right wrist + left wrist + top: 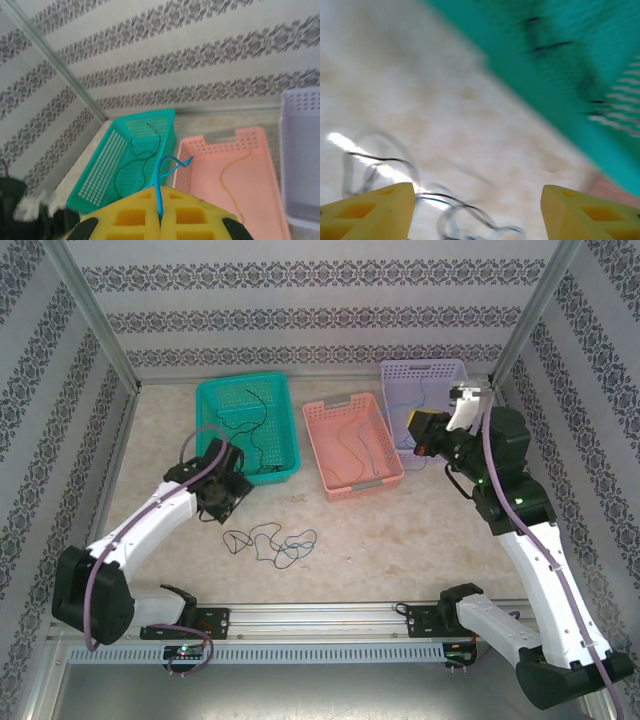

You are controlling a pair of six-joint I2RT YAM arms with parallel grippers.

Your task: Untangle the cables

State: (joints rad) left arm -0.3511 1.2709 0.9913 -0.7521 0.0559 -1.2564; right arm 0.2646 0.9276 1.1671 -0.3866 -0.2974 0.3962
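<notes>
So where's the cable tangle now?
In the top view, the cable tangle lies just right of the open left gripper, nearer the arm bases than the green basket.

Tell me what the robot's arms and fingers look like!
The left arm and right arm have white shells with chunky black joints. A thick purple hose runs along each. The left gripper and right gripper have blocky yellow fingers with square hollows.

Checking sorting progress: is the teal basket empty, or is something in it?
Not empty. A thin black cable lies looped on the floor of the teal basket, inside its walls.
</notes>
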